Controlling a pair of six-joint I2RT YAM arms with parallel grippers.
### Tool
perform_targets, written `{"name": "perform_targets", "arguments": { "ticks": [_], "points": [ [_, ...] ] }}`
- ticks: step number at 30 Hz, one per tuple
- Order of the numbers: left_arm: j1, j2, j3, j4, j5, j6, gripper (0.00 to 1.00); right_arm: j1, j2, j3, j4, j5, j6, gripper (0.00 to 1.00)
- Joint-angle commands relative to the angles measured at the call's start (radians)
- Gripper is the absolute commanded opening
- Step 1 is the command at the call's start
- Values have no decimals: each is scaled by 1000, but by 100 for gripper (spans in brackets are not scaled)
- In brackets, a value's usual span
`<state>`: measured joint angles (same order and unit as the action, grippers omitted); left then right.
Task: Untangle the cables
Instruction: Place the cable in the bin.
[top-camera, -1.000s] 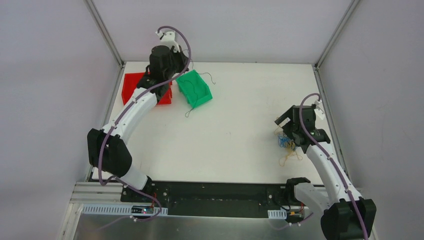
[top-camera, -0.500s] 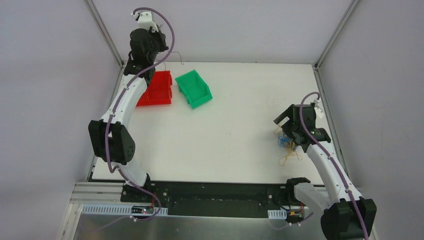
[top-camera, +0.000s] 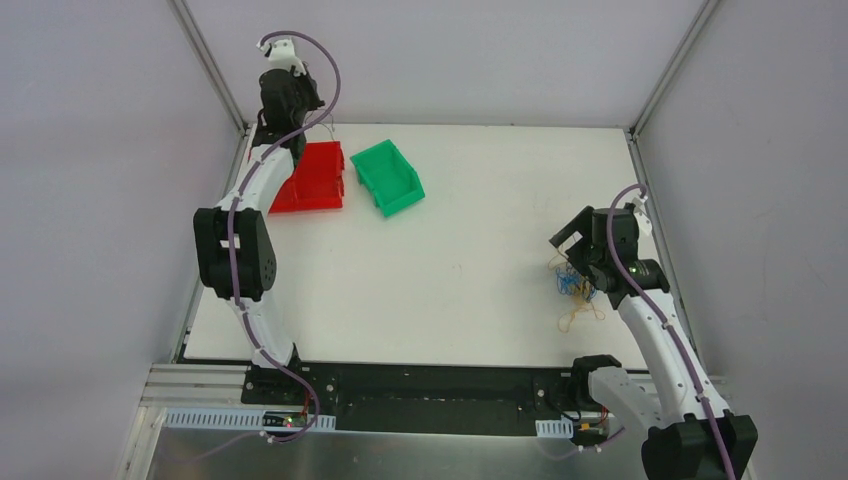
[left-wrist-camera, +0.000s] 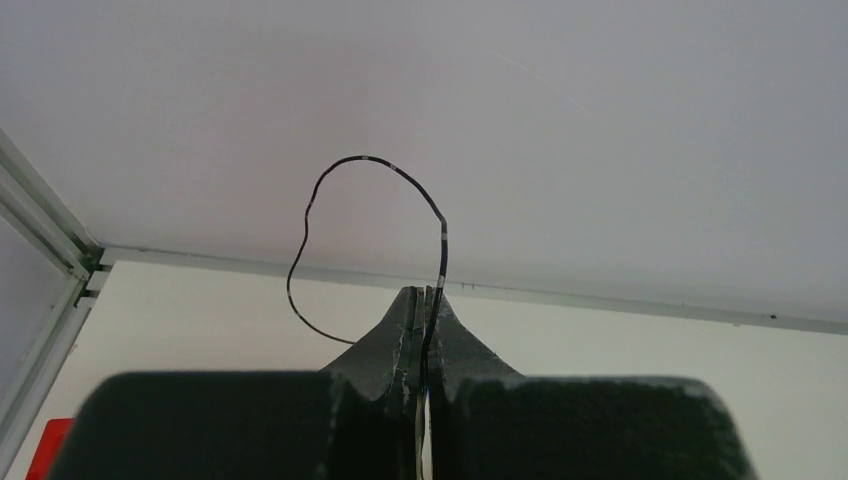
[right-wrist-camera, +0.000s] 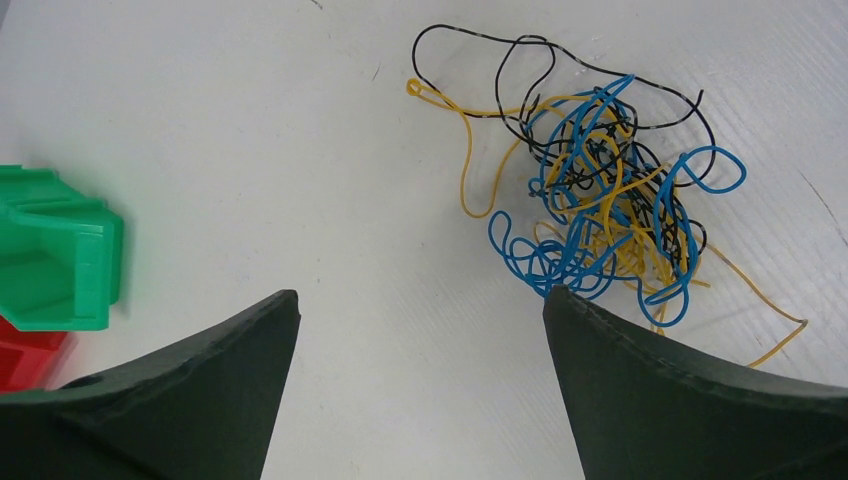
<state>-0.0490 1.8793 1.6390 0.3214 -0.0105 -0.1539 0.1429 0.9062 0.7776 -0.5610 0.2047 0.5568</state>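
White table (top-camera: 480, 250), knotted blue-yellow-black cables (right-wrist-camera: 600, 210); right end effector (right-wrist-camera: 420, 295) released, left end effector (left-wrist-camera: 425, 292) clenching wire (left-wrist-camera: 365, 159).

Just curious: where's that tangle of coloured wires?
In the top view, the tangle lies at the table's right side, just by the open right gripper.

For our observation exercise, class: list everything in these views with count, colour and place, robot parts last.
table: one, white, under everything
cable clump: one, blue, yellow and black, right side of table
single cable: one, dark, held up at far left
red bin: one, red, far left
green bin: one, green, beside red bin
left fingers: two, black, shut on single cable
right fingers: two, black, open, near cable clump
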Motion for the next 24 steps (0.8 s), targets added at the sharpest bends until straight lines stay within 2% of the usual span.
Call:
{"name": "perform_targets", "arguments": {
  "ticks": [1,11,17,20,24],
  "points": [
    [1,2,-94,194,-22,-13,0,0,-31,9,-23,-17,-12,96],
    [0,-99,-384,343,-21,-27,0,0,-16,14,-12,-58,-4,96],
    [1,-170,-516,365,-94,-11,0,1,-3,16,-8,-71,-7,96],
    [1,-196,-541,394,-127,1,0,0,1,14,-4,-80,-8,95],
    [0,-197,-456,347,-101,13,0,0,3,16,-1,-87,-7,95]
  ]
}}
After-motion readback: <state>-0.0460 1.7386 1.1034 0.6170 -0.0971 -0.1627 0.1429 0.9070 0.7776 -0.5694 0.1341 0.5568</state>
